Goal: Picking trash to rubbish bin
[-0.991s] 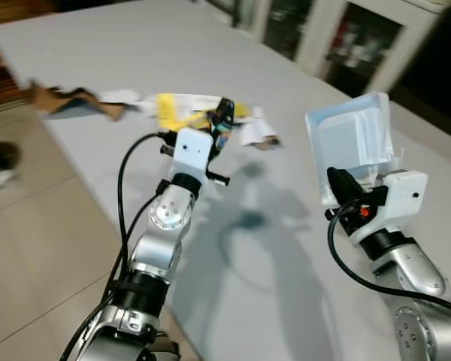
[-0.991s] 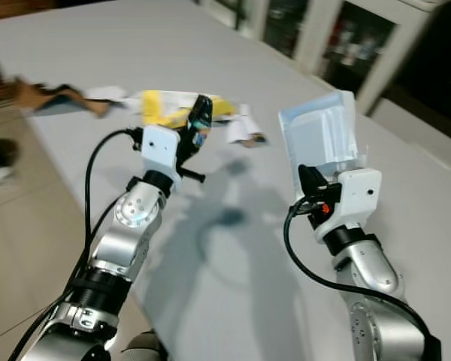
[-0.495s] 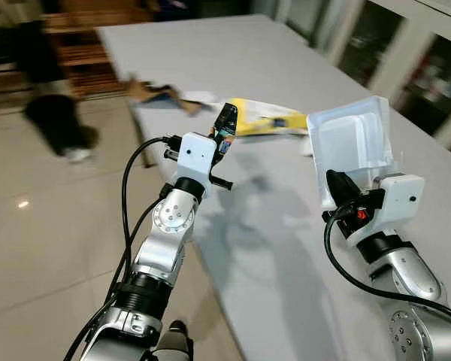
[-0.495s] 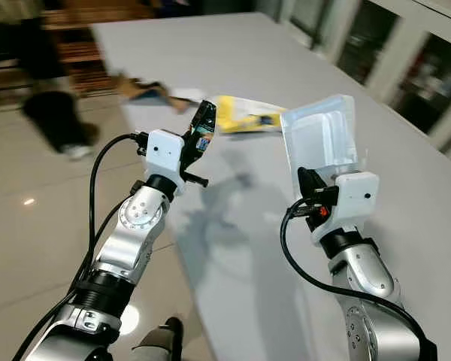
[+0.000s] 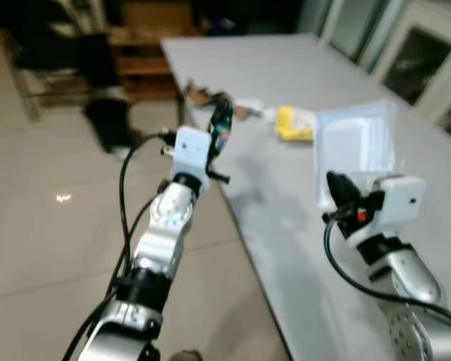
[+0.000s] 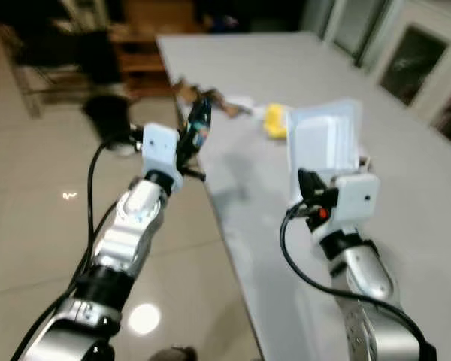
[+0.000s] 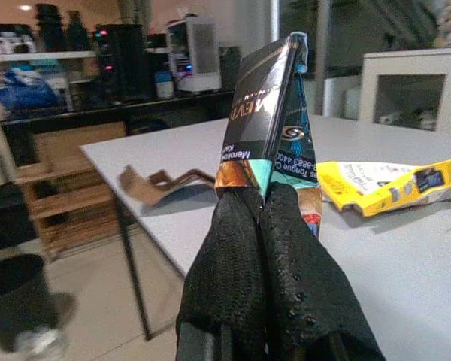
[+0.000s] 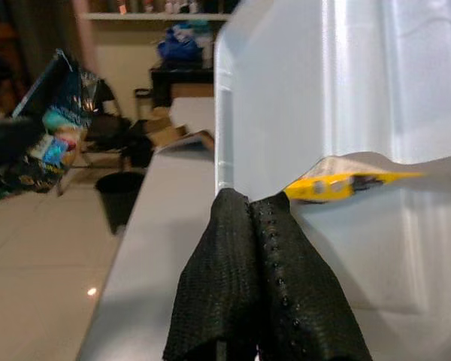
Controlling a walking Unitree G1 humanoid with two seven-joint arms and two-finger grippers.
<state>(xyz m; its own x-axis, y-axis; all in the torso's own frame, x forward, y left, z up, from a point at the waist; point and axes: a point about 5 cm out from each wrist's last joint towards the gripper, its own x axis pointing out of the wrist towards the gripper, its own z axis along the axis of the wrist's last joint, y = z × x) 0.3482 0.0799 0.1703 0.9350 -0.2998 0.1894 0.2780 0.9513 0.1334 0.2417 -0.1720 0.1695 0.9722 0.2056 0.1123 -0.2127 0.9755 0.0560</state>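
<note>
My left gripper (image 7: 259, 203) is shut on a dark, glossy snack wrapper (image 7: 274, 128), held upright over the table's left edge (image 5: 233, 199). My right gripper (image 8: 249, 207) is shut on the rim of a white plastic tray (image 5: 357, 147), raised above the grey table (image 5: 286, 60). A yellow wrapper (image 5: 295, 122) and a torn brown cardboard scrap (image 5: 203, 96) lie on the table beyond both grippers. A black rubbish bin (image 5: 109, 124) stands on the floor past the table's far left corner, also seen as the bin (image 8: 120, 197) in the right wrist view.
Tiled floor (image 5: 52, 226) stretches to the left of the table. A wooden shelf unit (image 7: 52, 203) and dark cabinets stand behind the bin. White glass-door cupboards (image 5: 417, 53) line the far right. The eye views are blurred.
The whole picture has swung left, bringing the floor and bin into sight. Both grippers keep the same hold on the wrapper and the tray.
</note>
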